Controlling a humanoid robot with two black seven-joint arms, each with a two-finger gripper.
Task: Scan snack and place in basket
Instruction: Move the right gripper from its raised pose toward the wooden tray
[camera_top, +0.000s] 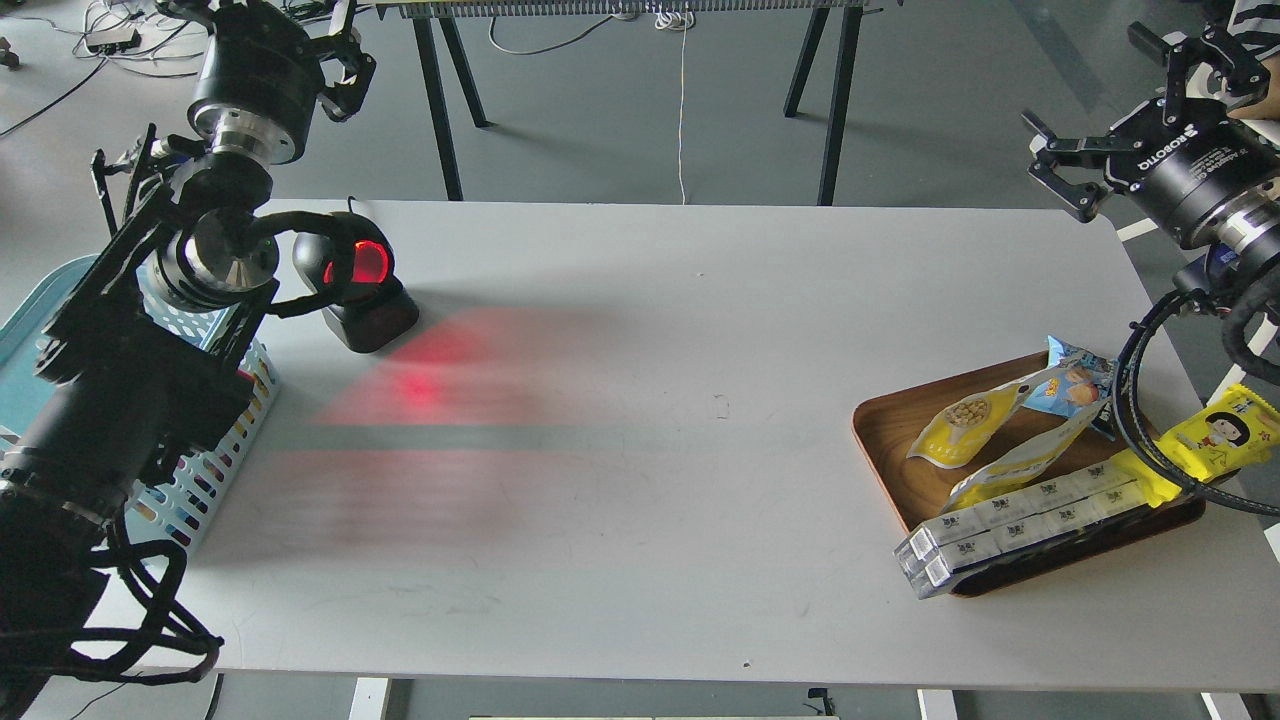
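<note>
Both jaws stand wide and empty: your right gripper (1110, 95) hangs at the upper right of the frame, your left gripper (300, 40) at the upper left, each well apart from the snack (965, 425). That pouch lies flat in the tray (885, 430) at right, beside a blue packet (1075, 380) and boxes (1010, 525); it is probably light, soft and slippery, so pinch a flat edge. At left, you can see only part of the basket (215, 455), its contents hidden.
</note>
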